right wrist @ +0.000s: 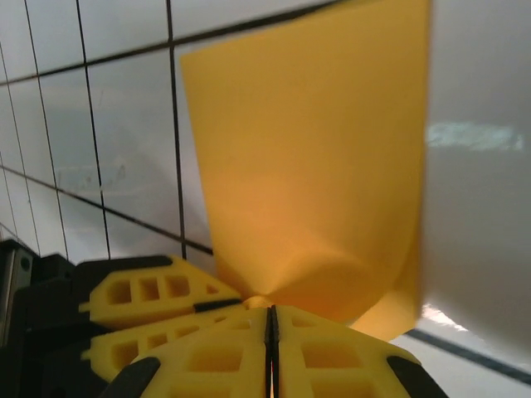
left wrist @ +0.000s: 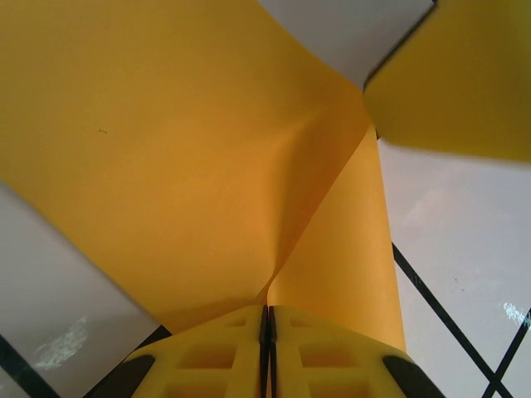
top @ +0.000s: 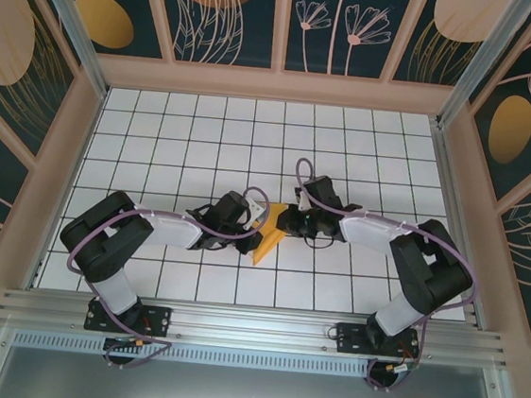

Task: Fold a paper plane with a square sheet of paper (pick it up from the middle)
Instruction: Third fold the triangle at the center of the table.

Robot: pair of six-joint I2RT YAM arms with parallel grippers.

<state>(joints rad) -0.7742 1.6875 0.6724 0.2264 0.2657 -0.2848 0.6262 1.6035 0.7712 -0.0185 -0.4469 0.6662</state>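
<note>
The square sheet of paper (top: 267, 237) is a creased bright-orange shape held up off the tiled table between both arms, its point hanging toward the near edge. My left gripper (top: 258, 217) is slightly open around it from the left. In the left wrist view the yellow fingers (left wrist: 224, 348) are around a fold of the paper (left wrist: 182, 157), which spreads upward. My right gripper (top: 284, 222) is shut on the sheet from the right. Its fingers (right wrist: 332, 356) clamp the paper (right wrist: 307, 166), which fans out above them. The left gripper's fingers (right wrist: 141, 298) lie just beside it.
The white gridded table (top: 206, 136) stretches far behind the grippers and to both sides. Decorated walls with pink frames (top: 277, 84) close in the back and sides. A metal rail (top: 252, 326) runs along the near edge by the arm bases.
</note>
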